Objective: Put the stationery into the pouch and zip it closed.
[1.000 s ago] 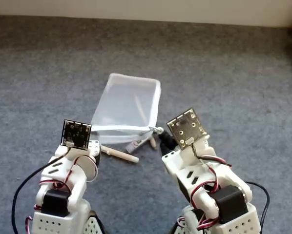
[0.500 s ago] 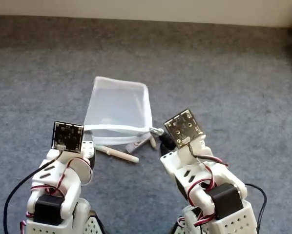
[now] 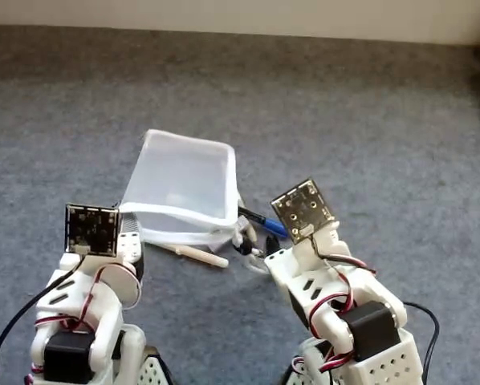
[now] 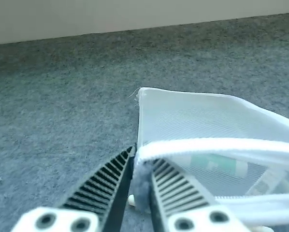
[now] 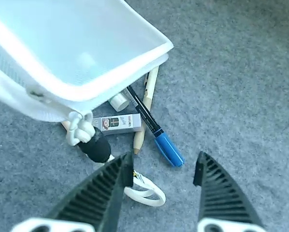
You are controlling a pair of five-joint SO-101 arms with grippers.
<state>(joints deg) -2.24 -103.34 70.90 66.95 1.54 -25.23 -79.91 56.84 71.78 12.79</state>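
A clear mesh pouch (image 3: 184, 180) with a white zipper band lies on the grey carpet, its mouth toward the arms. My left gripper (image 4: 143, 186) is shut on the pouch's near corner (image 3: 136, 228). Beside the pouch's other corner lie a blue pen (image 5: 154, 129), a wooden pencil (image 5: 145, 104) and a small grey labelled stick (image 5: 118, 123). The black zipper pull (image 5: 93, 146) with a white cord loop (image 5: 144, 192) rests on the carpet. My right gripper (image 5: 161, 169) hangs open just above the loop and the pen, holding nothing. A pale pencil (image 3: 193, 253) lies in front of the pouch.
Grey carpet (image 3: 368, 120) spreads all around, with a pale wall base (image 3: 240, 16) along the far edge. Something faint shows through the mesh from under the pouch (image 4: 222, 166).
The left arm has dragged the pouch leftward by its corner. The right gripper has come off the zipper end and stands open, and the blue pen now lies uncovered.
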